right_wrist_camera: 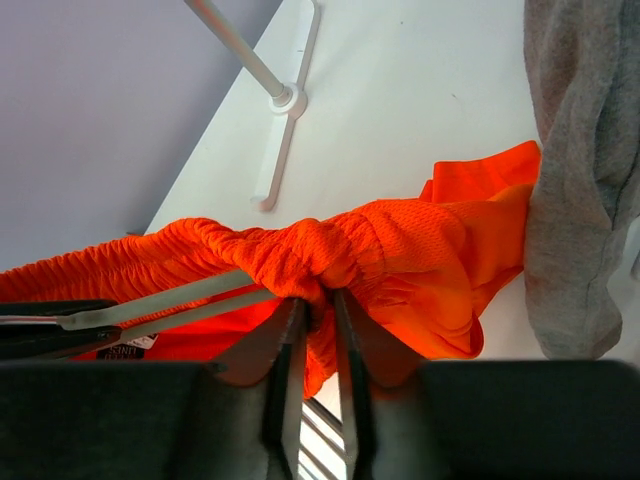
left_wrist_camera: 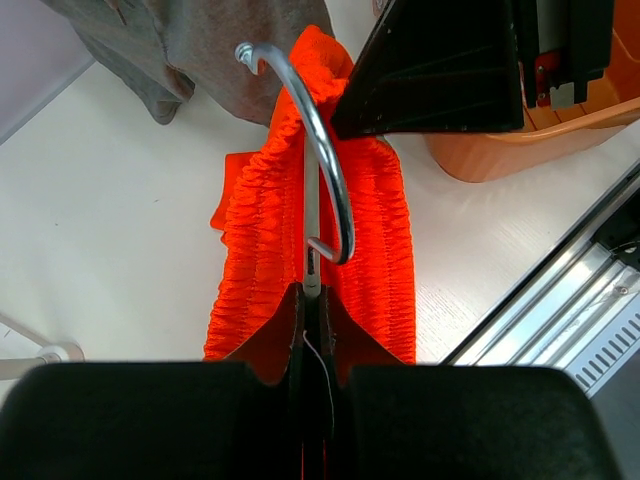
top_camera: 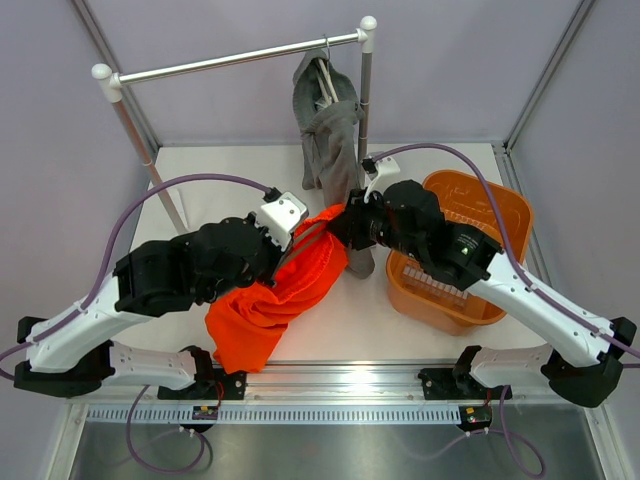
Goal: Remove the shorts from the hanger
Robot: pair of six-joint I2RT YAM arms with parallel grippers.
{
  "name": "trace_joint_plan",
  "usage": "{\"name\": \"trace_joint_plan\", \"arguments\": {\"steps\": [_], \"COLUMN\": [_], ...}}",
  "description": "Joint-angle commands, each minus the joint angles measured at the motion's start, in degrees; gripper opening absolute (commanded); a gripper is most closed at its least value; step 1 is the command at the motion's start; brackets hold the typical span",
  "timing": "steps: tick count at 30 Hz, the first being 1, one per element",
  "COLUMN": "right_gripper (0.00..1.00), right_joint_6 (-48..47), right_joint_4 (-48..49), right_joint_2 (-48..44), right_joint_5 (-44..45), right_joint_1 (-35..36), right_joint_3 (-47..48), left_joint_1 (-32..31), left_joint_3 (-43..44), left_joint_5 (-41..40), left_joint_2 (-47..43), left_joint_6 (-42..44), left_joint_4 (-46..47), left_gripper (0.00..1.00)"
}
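The white tabletop (top_camera: 250, 160) carries an orange basket (top_camera: 435, 295) on the right and the clothes rack's feet (right_wrist_camera: 287, 100) toward the back. The crumpled lower end of the orange-red shorts (top_camera: 250, 330) lies near its front edge.

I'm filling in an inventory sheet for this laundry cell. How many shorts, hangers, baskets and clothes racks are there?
Shorts: 2, the orange shorts and the grey shorts
Hangers: 2, the rail hanger and the held hanger in the left gripper
Basket: 1
Rack: 1
Total: 6
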Motion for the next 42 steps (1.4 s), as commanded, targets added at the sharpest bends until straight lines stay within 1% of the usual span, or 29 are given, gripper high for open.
{"name": "trace_joint_plan", "arguments": {"steps": [1, 3, 4, 5, 6, 7, 8, 9, 10, 13, 15, 16, 18, 22, 23, 27, 28, 31, 35, 37, 42], "right_gripper": [0.16, 0.05, 0.04, 0.06, 0.13, 0.29, 0.34, 0.41, 0.45, 0.51, 0.51, 0.49, 0.42, 0.13, 0.00, 0.00, 0.00, 0.00, 0.00, 0.00, 0.00], "right_joint_6": [0.1, 0.0, -0.1, -0.4, -0.5, -0.6, -0.7, -1.0, -1.0, -1.3, -1.2, -1.0, -0.6, -0.3, -0.3, -0.6, -1.0, -1.6, -2.4, -2.7, -3.1], "right_joint_4": [-1.4, -1.8, -1.9, -2.0, -2.2, -2.4, -2.7, -3.0, -3.3, -4.4, -4.8, -5.0, -5.6, -8.4, -9.0, -11.3, -13.0, -14.9, -17.3, -17.5, -17.8], "right_joint_2": [1.1, 1.3, 1.4, 1.4, 1.6, 1.8, 1.9, 2.3, 2.5, 4.0, 4.7, 4.7, 4.7, 4.3, 4.1, 2.6, 2.4, 2.4, 3.2, 3.3, 4.1], "right_joint_5": [3.2, 3.8, 4.1, 3.8, 3.2, 2.8, 2.4, 2.6, 3.0, 5.0, 6.6, 7.9, 9.4, 14.0, 14.8, 19.7, 22.7, 26.1, 26.7, 26.1, 24.9], "right_joint_1": [0.4, 0.4, 0.4, 0.4, 0.4, 0.6, 0.8, 1.1, 1.6, 3.5, 4.1, 4.0, 4.0, 4.0, 4.0, 4.1, 3.9, 3.2, 1.0, -0.1, -4.3], "right_joint_3": [2.9, 3.2, 3.5, 3.6, 3.8, 4.4, 4.5, 5.0, 5.3, 6.4, 6.6, 6.5, 6.6, 7.4, 7.6, 9.0, 9.4, 11.2, 13.1, 13.4, 13.0], "left_joint_1": [-0.4, -0.3, -0.3, -0.3, -0.4, -0.3, -0.3, -0.4, -0.4, -0.3, -0.3, -0.4, -0.3, -0.3, -0.3, -0.4, -0.3, -0.4, -0.4, -0.4, -0.4], "left_joint_3": [3.9, 4.2, 4.5, 4.6, 4.7, 4.9, 4.9, 5.0, 5.1, 5.3, 5.8, 6.0, 6.1, 6.2, 6.2, 5.8, 5.6, 4.8, 3.9, 3.7, 3.0], "left_joint_5": [1.4, 1.5, 1.6, 1.6, 1.6, 1.6, 1.5, 1.4, 1.4, 1.8, 2.2, 2.3, 2.4, 2.2, 2.0, 2.3, 2.5, 4.5, 8.6, 8.9, 12.5], "left_joint_2": [-0.6, -0.7, -0.7, -0.8, -0.8, -0.8, -0.8, -0.6, -0.6, 0.0, 0.3, 0.7, 0.7, 0.2, 0.1, -0.2, -0.4, -1.5, -3.5, -5.1, -8.0], "left_joint_6": [1.0, 1.0, 1.0, 1.0, 1.1, 1.3, 1.3, 1.3, 1.4, 1.7, 1.7, 1.7, 1.8, 1.7, 1.6, 1.3, 1.3, 1.5, 2.1, 2.4, 3.1], "left_joint_4": [4.3, 3.9, 3.6, 3.6, 3.6, 3.5, 3.4, 3.3, 3.2, 3.6, 3.5, 3.4, 3.3, 2.7, 2.2, 1.2, 1.1, 0.7, 0.7, 0.7, 1.6], "left_gripper": [0.00, 0.00, 0.00, 0.00, 0.00, 0.00, 0.00, 0.00, 0.00, 0.00, 0.00, 0.00, 0.00, 0.00, 0.00, 0.00, 0.00, 0.00, 0.00, 0.00, 0.00]}}
